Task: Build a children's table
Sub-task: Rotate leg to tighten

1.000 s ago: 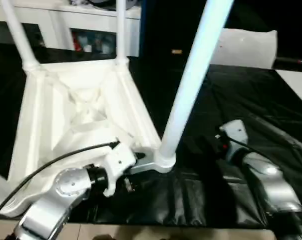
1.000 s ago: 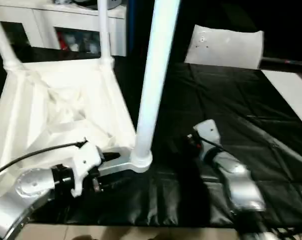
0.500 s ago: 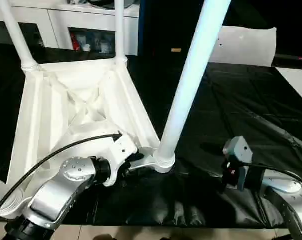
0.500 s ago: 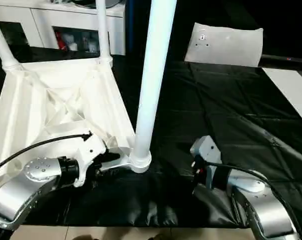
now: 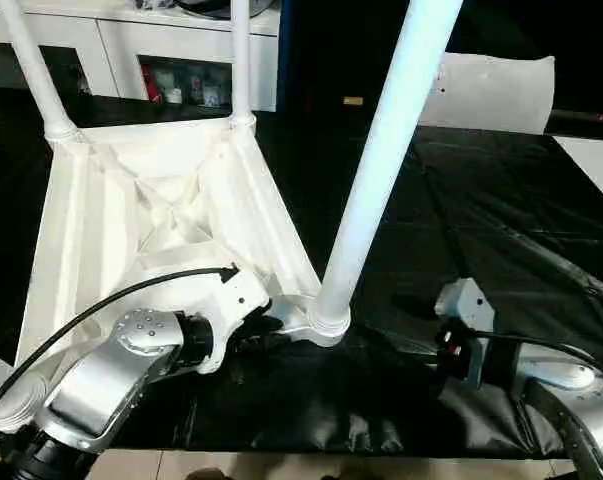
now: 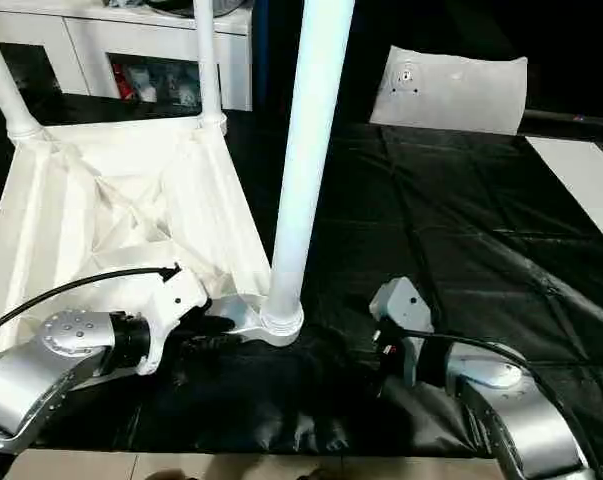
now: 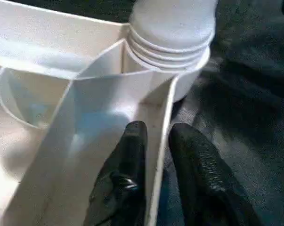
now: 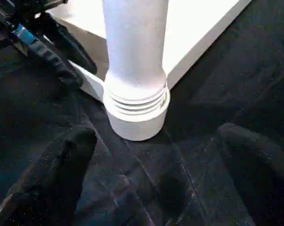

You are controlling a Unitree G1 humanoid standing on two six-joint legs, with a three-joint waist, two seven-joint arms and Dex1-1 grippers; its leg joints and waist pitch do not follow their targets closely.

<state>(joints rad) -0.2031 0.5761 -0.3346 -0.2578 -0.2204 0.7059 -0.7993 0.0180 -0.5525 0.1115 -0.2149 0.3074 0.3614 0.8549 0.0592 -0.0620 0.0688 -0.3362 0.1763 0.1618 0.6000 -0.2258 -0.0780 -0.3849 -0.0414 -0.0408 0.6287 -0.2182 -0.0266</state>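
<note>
The white tabletop (image 5: 151,200) lies upside down on the black cloth, ribs facing up. One thick leg (image 5: 381,160) stands in the near right corner socket (image 5: 329,322). Two more legs (image 5: 31,70) (image 5: 240,60) rise from the far corners. My left gripper (image 7: 158,134) sits at the tabletop's near rim beside that socket. Its black fingers (image 7: 132,146) are shut on the thin rim wall, one on each side. My right gripper (image 8: 156,141) is wide open low over the cloth, facing the base of the near leg (image 8: 134,56) from a short way off and touching nothing.
A white glass-door cabinet (image 5: 131,50) stands behind the table. A white bag (image 5: 496,90) lies at the back right and a white board (image 5: 596,160) at the right edge. Wrinkled black cloth (image 5: 481,220) covers the right half. The table's front edge runs just below my forearms.
My left gripper's fingers have closed onto the tabletop's rim. My right arm has drawn back from beside the leg toward the table's front edge, its fingers still wide apart.
</note>
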